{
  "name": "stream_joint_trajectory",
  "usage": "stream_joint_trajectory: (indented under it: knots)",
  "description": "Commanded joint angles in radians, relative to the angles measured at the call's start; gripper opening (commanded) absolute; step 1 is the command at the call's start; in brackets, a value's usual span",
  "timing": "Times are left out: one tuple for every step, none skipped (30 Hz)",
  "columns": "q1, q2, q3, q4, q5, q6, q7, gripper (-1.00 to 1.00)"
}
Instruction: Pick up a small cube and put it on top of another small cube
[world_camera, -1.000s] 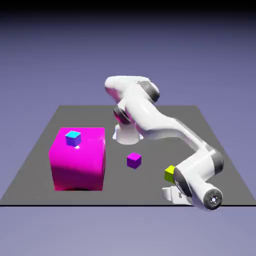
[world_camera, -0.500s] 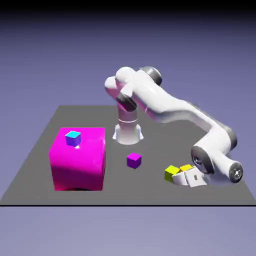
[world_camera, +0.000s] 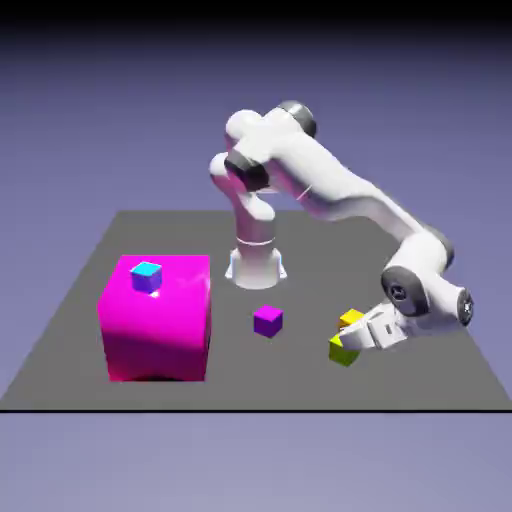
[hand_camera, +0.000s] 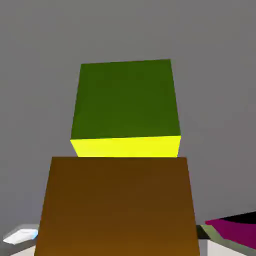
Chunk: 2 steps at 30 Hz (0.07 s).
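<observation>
A: How many cubes are shown, and of what kinds?

B: Five in all on one grey table (world_camera: 90, 280). One large magenta block (world_camera: 156, 318); one blue cube with a cyan top (world_camera: 146, 275) resting on the block's upper face; one purple cube (world_camera: 267, 320) alone on the table; one orange cube (world_camera: 351, 319); one yellow-green cube (world_camera: 342, 349). The four small cubes look alike in size.

A: Where is the orange cube?

B: At the tip of the single gripper (world_camera: 362, 332), raised off the table at the exterior view's right. It sits just above and slightly behind the yellow-green cube, and the two appear to touch or nearly touch. In the hand view the orange cube (hand_camera: 119, 205) fills the lower half of the frame, with the yellow-green cube (hand_camera: 126, 107) directly beyond it.

A: What is the state of the gripper?

B: It grips the orange cube, with the fingertips showing on either side of it in the hand view. The one white arm (world_camera: 330, 195) reaches down low over the table.

A: And the yellow-green cube?

B: It rests on the table near the front edge, well apart from the purple cube.
</observation>
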Motion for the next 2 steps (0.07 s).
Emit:
stream_joint_trajectory:
  knots:
    - [0.000,0.000,0.000,0.000,0.000,0.000,0.000,1.00]
    - [0.014,0.000,0.004,0.036,0.008,-0.030,-0.006,1.00]
